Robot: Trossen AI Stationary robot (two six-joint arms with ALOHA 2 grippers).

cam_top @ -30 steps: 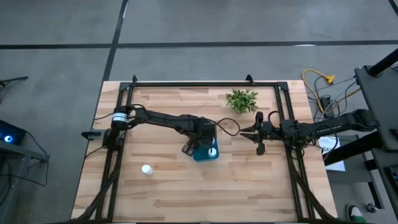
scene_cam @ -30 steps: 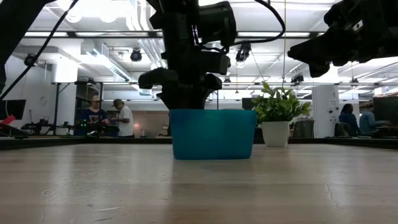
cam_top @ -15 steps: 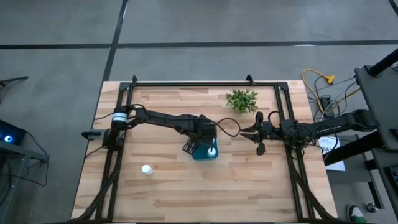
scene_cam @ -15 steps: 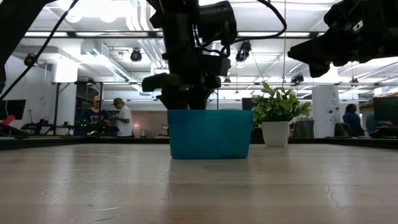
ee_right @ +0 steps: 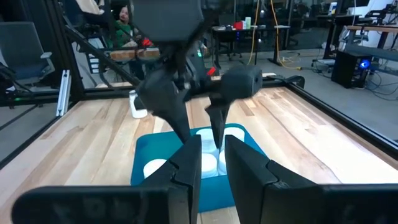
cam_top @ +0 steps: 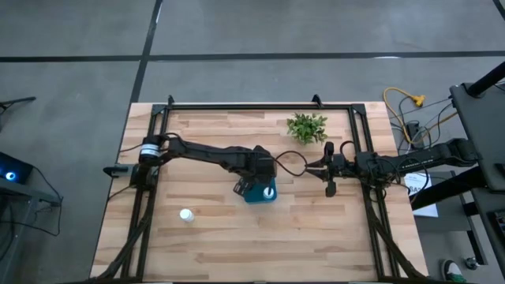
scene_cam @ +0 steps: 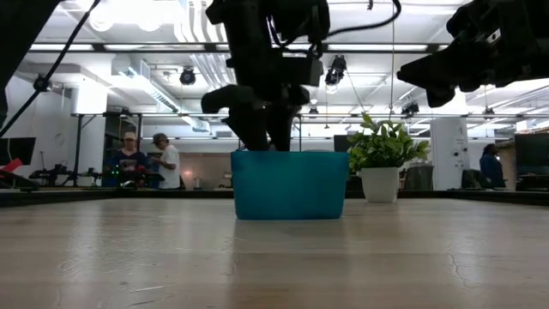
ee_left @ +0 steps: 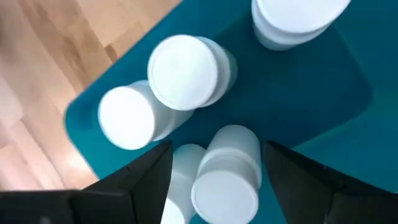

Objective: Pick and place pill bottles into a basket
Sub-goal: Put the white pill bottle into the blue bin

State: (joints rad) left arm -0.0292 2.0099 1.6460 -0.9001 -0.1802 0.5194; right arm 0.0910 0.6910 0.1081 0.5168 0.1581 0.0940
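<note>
The left gripper (cam_top: 254,183) hangs directly over the teal-blue basket (scene_cam: 287,184), which stands near the middle of the wooden worktop (cam_top: 237,237). Its two fingers (ee_left: 298,177) are spread apart and reach down into the basket without clasping anything; in the left wrist view one pill bottle (ee_left: 227,177) lies between them, and the right wrist view shows the same fingers straddling the bottles. Four other pill bottles (ee_left: 183,71) rest inside the basket beside it, all upright. A sixth pill bottle (cam_top: 186,214) stands alone on the worktop, well apart from the basket, toward the left arm's side. The right gripper (cam_top: 327,170) waits just beside the basket on the opposite side, its fingers slightly apart and holding nothing. A small potted plant (cam_top: 307,127) sits near the worktop's far edge.
</note>
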